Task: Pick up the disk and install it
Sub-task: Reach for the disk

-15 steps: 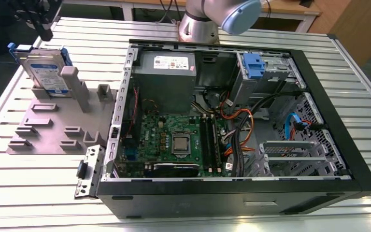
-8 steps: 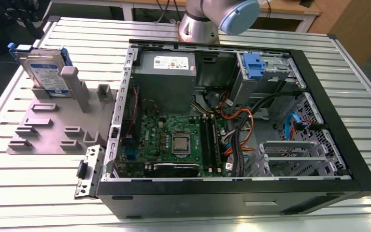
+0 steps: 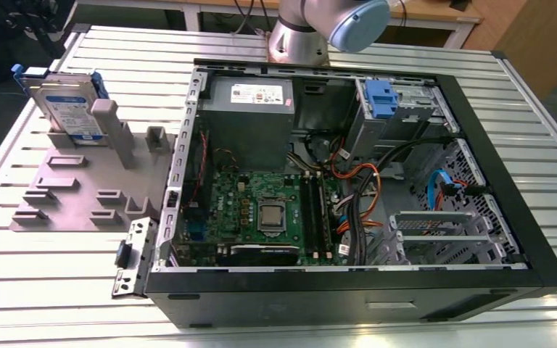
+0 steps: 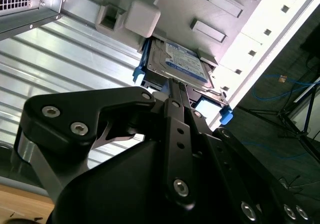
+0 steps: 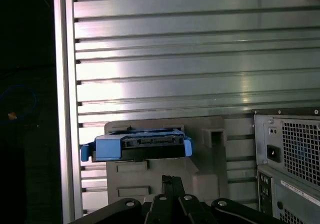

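The disk (image 3: 66, 107), silver with a white-and-blue label and blue rails, stands on edge in a grey holder (image 3: 75, 190) on the table, at the exterior view's left of the open computer case (image 3: 356, 181). In the second wrist view the disk (image 4: 184, 64) lies just past the tips of my gripper (image 4: 172, 82). In the first wrist view its blue rail edge (image 5: 137, 146) faces my gripper (image 5: 171, 179). The thin black fingers lie together, shut on nothing, a short way off the disk and not touching it.
Inside the case are a grey power supply (image 3: 249, 109), a green circuit board (image 3: 259, 210), loose cables (image 3: 365, 196) and a drive bay with a blue part (image 3: 380, 98). The arm's base (image 3: 307, 32) stands behind the case. The ribbed metal table (image 3: 56, 268) ends close beside the holder.
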{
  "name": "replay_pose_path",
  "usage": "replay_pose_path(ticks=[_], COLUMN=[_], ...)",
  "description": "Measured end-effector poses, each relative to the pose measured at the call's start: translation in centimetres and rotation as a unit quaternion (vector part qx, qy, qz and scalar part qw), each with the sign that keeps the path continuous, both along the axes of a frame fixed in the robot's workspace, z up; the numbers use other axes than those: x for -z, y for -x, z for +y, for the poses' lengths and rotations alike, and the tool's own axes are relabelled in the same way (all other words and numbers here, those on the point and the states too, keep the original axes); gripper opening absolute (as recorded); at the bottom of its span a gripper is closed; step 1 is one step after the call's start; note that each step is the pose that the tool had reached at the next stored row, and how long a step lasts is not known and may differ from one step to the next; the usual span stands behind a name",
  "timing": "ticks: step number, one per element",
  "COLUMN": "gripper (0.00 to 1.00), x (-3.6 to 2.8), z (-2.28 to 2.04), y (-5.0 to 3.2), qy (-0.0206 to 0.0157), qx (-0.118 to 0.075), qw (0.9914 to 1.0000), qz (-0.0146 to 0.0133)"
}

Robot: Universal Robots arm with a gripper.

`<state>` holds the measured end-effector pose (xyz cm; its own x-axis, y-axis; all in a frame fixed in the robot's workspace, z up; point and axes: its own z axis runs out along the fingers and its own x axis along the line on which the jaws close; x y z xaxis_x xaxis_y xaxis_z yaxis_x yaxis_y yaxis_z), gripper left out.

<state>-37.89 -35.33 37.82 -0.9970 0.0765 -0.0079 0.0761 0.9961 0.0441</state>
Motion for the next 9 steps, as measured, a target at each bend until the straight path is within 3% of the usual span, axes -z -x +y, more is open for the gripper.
replay_pose_path(ticks=[9], gripper=[0.11], x=[0.01], z=[0.01], y=[0.13], qy=[0.0], qx=[0.0], qw=[1.0], qz=[0.0001])
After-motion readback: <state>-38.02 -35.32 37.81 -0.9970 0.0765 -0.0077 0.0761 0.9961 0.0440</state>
